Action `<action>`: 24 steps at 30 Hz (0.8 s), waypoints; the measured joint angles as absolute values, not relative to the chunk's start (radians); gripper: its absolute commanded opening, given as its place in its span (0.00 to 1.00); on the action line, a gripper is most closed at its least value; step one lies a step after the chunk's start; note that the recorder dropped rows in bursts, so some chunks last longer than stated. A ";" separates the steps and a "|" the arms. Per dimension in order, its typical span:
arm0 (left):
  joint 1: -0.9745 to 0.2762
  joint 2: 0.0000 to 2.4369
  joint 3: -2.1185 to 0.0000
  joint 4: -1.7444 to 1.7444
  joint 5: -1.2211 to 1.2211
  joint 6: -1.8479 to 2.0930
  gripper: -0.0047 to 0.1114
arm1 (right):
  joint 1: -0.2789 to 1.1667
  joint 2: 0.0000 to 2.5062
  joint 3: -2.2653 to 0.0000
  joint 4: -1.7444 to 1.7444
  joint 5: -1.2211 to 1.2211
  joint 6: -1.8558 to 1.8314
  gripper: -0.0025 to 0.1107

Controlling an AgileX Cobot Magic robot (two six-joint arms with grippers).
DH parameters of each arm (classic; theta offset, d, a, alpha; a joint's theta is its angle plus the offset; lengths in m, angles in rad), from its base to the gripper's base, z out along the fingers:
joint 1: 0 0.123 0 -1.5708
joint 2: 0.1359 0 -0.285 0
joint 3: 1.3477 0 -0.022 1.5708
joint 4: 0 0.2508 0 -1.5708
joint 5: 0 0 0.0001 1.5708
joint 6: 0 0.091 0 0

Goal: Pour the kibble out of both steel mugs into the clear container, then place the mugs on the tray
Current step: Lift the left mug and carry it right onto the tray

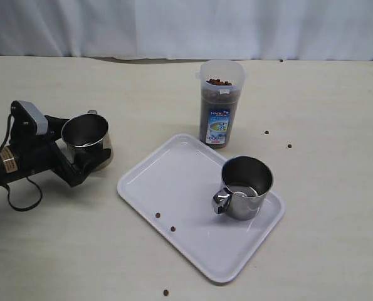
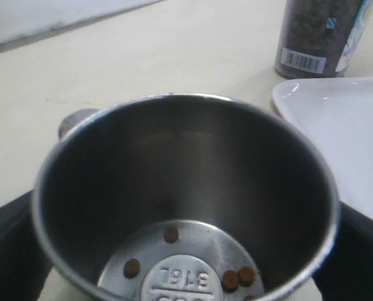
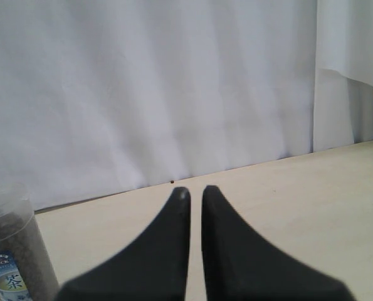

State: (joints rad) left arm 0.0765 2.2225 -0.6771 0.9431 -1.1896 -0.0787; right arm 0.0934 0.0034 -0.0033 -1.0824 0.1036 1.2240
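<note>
A stray pellet (image 1: 165, 292) lies at the bottom edge, below the white tray (image 1: 173, 188) at lower centre. A steel mug (image 1: 246, 188) stands upright on the tray's right side. At far left, the left gripper (image 1: 86, 157) clasps a second steel mug (image 1: 86, 133), which is nearly empty. The clear container (image 1: 220, 113), full of kibble (image 1: 219, 82), stands just above the tray. The right gripper (image 3: 195, 194) has its jaws almost touching and holds nothing.

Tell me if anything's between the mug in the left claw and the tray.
Nothing visible does: only table surface separates that mug from the tray. The other mug stands on the tray's right part, and two loose pellets lie on its left part.
</note>
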 measured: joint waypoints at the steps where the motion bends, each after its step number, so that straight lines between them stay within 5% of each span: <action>1: 0.075 2.228 -0.677 0.943 -1.188 -0.079 0.71 | 0.093 0.003 -0.003 -1.082 0.104 1.224 0.07; 3: 0.070 2.230 -0.677 0.943 -1.196 -0.079 0.63 | 0.093 0.003 -0.003 -1.082 0.104 1.224 0.07; 10: 0.070 2.230 -0.677 0.939 -1.205 -0.079 0.04 | 0.093 0.003 -0.003 -1.082 0.104 1.224 0.07; 24: 0.041 2.037 -0.680 1.119 -1.201 -0.245 0.04 | 0.093 0.003 -0.003 -1.082 0.104 1.224 0.07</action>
State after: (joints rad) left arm 0.0406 2.0374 -0.6803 1.1189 -1.2015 -0.2449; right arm 0.0934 0.0034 -0.0033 -1.0824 0.1036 1.2240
